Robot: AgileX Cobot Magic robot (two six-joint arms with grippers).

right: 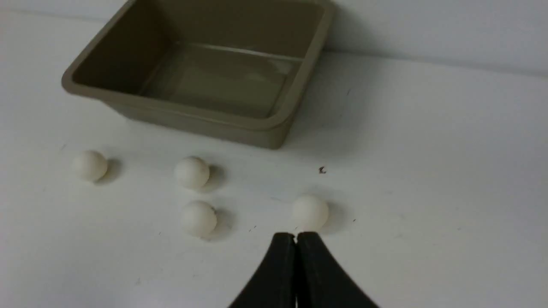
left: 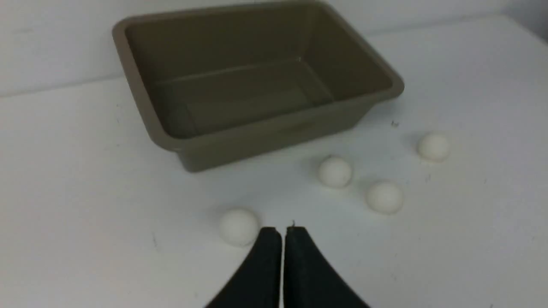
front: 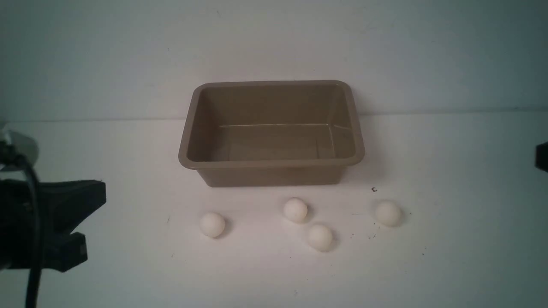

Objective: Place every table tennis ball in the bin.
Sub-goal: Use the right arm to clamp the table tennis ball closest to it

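The taupe bin (front: 272,163) stands empty at the table's middle. Several off-white table tennis balls lie on the table in front of it: one at the left (front: 212,224), two in the middle (front: 295,209) (front: 319,236), one at the right (front: 388,213). My left gripper (left: 282,231) is shut and empty, high over the table, well away from the left ball (left: 238,226); it shows at the front view's left edge (front: 100,196). My right gripper (right: 296,235) is shut and empty, high over the table, well away from the right ball (right: 310,212). The bin also shows in both wrist views (left: 274,125) (right: 184,114).
The white table (front: 449,256) meets a pale wall right behind the bin. A tiny dark speck (front: 374,189) lies by the bin's right front corner. A black bit of my right arm (front: 543,157) shows at the right edge.
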